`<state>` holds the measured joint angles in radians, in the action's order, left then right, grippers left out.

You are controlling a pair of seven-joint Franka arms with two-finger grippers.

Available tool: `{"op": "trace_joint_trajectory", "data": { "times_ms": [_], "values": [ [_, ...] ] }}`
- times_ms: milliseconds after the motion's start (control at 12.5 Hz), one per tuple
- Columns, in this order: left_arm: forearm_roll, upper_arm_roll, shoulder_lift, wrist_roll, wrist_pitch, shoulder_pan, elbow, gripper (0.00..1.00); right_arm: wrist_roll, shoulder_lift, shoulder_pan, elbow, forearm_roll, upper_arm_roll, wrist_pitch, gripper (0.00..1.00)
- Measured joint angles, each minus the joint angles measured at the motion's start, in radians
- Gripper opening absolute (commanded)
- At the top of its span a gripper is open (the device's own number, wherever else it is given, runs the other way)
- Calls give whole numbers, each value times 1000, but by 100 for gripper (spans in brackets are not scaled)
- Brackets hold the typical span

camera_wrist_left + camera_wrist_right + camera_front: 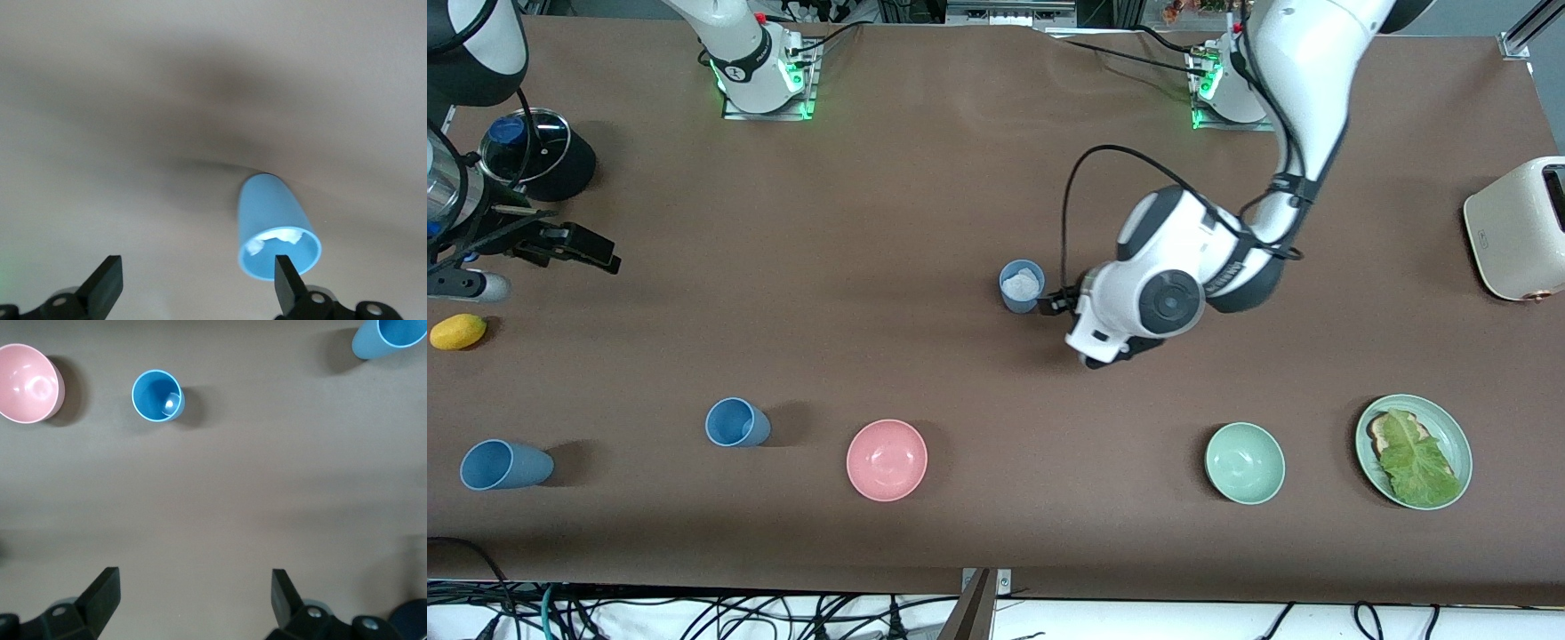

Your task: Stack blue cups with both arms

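Observation:
Three blue cups stand on the brown table. One grey-blue cup with something white inside is at mid-table. My left gripper is open, high above the table near this cup; in the left wrist view the cup is by one fingertip, outside the gap of the gripper. Two empty blue cups stand nearer the front camera at the right arm's end. My right gripper is open and empty, up over that end; its wrist view shows both cups.
A pink bowl and a green bowl sit near the front edge. A green plate holds toast and lettuce. A toaster, a lidded black pot and a lemon stand at the table's ends.

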<state>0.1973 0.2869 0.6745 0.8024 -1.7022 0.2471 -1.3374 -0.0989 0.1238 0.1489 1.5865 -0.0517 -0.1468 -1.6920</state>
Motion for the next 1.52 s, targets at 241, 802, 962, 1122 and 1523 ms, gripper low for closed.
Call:
{"op": "trace_joint_trajectory", "data": {
  "times_ms": [241,802,962,1122,1523],
  "values": [
    [-121,-5,-3,-120,62,-88,46,100,1,33,8,1,0,5,-91,100],
    [-277,-15,-13,-475,79,-275,52,100,1,259,9,-14,-1,7,-169,100],
    [-279,-15,-13,-526,79,-317,52,100,2,322,25,-49,-1,11,-218,100],
    [-317,-13,-14,-535,79,-321,53,100,1,364,36,-57,-1,11,-311,100],
    [-334,-14,-54,-582,80,-363,56,100,53,537,36,-120,-1,11,-539,100]
  ]
}}
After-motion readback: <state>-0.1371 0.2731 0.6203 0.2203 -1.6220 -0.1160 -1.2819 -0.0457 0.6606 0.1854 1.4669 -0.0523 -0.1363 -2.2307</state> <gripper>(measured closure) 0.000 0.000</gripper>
